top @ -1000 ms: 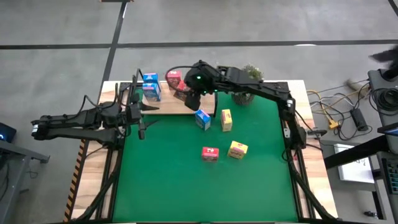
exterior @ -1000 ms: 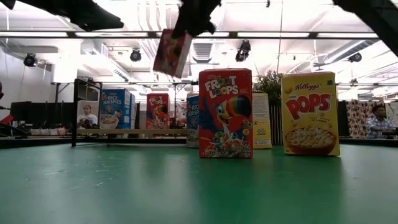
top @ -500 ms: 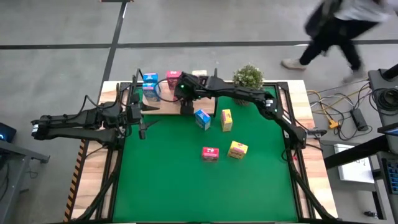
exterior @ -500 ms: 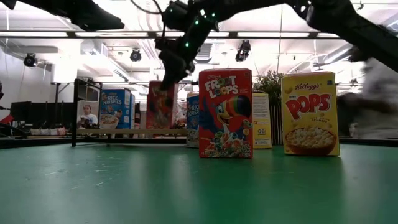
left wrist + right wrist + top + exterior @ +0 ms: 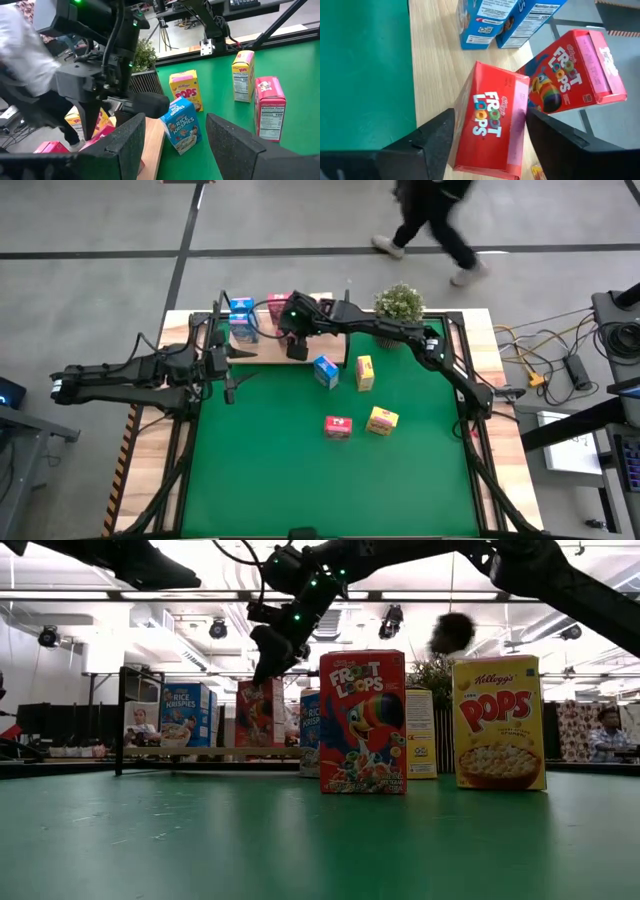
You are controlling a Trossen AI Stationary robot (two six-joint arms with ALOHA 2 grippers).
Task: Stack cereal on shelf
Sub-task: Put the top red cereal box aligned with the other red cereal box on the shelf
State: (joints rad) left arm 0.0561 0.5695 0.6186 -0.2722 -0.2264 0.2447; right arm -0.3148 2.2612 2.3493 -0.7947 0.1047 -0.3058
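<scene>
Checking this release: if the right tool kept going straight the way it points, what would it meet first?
The right tool points down at the Froot Loops box between its fingers, on the shelf; it would likely meet that box first.

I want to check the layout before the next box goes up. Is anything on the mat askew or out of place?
One thing: the blue Rice Krispies box on the green mat, just in front of the shelf, stands turned at an angle in the high view, and it leans in the left wrist view. The other boxes on the mat stand upright.
</scene>
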